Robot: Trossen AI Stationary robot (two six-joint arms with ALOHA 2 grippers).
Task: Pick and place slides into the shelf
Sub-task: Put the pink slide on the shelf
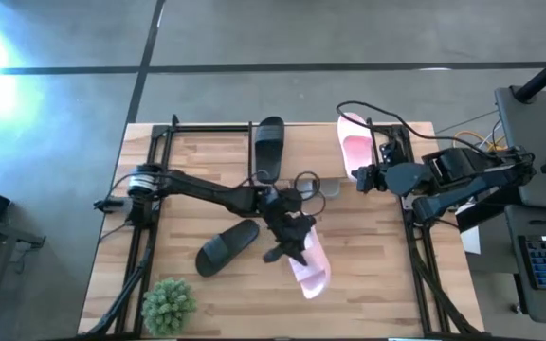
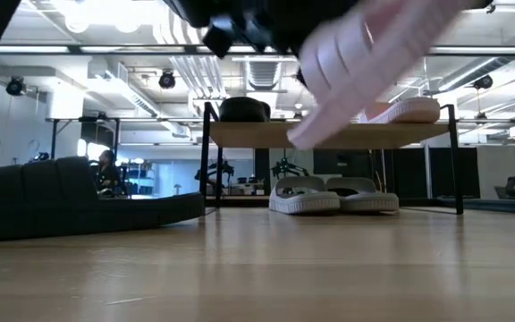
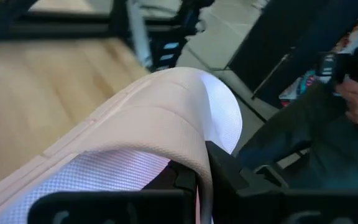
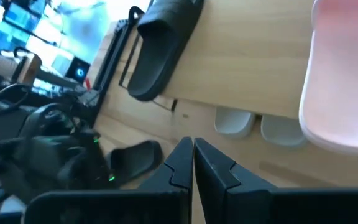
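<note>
My left gripper (image 1: pixel 288 248) is over the middle of the table, shut on a pink slide (image 1: pixel 311 270) that shows lifted and tilted in the low view (image 2: pixel 374 63). The shelf (image 2: pixel 329 134) stands at the far side. On its top plank lie a black slide (image 1: pixel 269 142) and the other pink slide (image 1: pixel 355 150), both sole down. Two light grey slides (image 2: pixel 333 195) sit side by side under it. A second black slide (image 1: pixel 227 246) lies on the table to the left of my left gripper. My right gripper (image 4: pixel 193 155) hangs shut and empty above the shelf's right end. My left gripper pinches the pink slide's wide strap at its edge (image 3: pixel 199 158), one finger (image 3: pixel 229 171) outside the strap and the other under it. The slide is lifted clear of the table, tilted, with its far end lower than its near end.
A small green plant (image 1: pixel 169 303) stands at the table's near left corner. Black frame rails (image 1: pixel 145 189) run along both sides of the table. Desks with equipment and cables (image 1: pixel 538 218) crowd the right side beyond the table.
</note>
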